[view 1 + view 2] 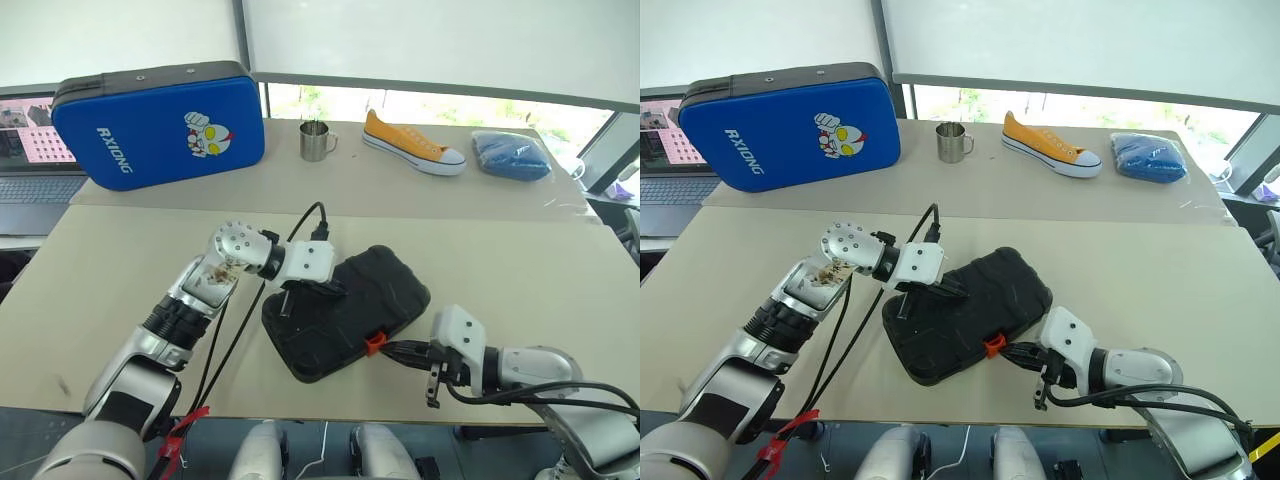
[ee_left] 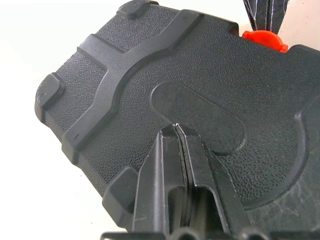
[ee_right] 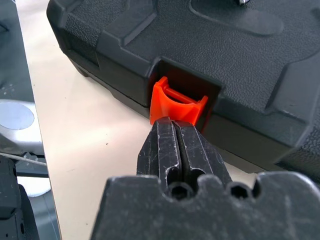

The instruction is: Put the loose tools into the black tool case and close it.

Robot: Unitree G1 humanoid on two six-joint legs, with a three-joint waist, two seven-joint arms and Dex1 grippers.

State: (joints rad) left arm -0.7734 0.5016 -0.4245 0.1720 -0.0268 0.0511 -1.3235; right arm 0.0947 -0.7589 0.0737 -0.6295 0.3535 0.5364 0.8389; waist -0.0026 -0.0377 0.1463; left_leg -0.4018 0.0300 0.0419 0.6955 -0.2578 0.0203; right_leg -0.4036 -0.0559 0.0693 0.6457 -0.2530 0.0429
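Note:
The black tool case (image 1: 350,310) lies closed on the beige table, near its front edge, with its textured lid up. My left gripper (image 2: 176,127) is shut, its tips resting on the lid's oval recess; from the head it sits over the case's left part (image 1: 332,289). My right gripper (image 3: 172,122) is shut too, its tips touching the lower edge of the orange latch (image 3: 177,102) on the case's front side (image 1: 374,343). The loose tools are out of view.
On the far table stand a big blue case with a cartoon figure (image 1: 160,125), a metal mug (image 1: 316,141), a yellow shoe (image 1: 412,145) and a blue cloth bundle (image 1: 511,155). A laptop (image 1: 35,170) sits at the far left.

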